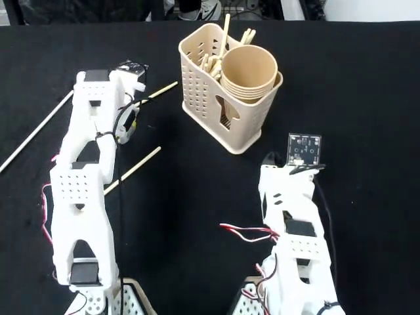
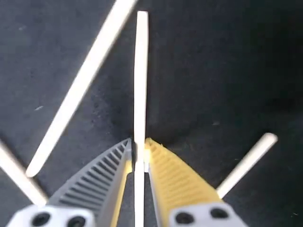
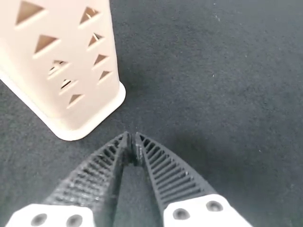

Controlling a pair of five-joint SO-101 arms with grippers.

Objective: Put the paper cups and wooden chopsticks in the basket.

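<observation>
While the left jaws are clenched on one wooden chopstick [image 2: 140, 71], a long part of it sticks out past their tips over the black table [image 1: 367, 79], left of the basket [image 1: 203, 98]. Whether the stick is lifted or resting on the cloth I cannot tell. The basket already holds a stack of paper cups [image 1: 249, 65] and several upright chopsticks [image 1: 226, 29]. Three loose chopsticks [image 1: 36, 134] [image 1: 134, 169] lie on the table around the left arm. The right jaws are pressed together on nothing, low and just beside a bottom corner of the basket.

The likely trouble is the narrow pinch: with so much stick overhanging, it could swivel or slip out on the way over. The cups take up much of the opening, so a badly aimed tip may catch the rim or a cup and drop outside, or push the light basket over. Any sideways move of the right jaws could also nudge the basket
</observation>
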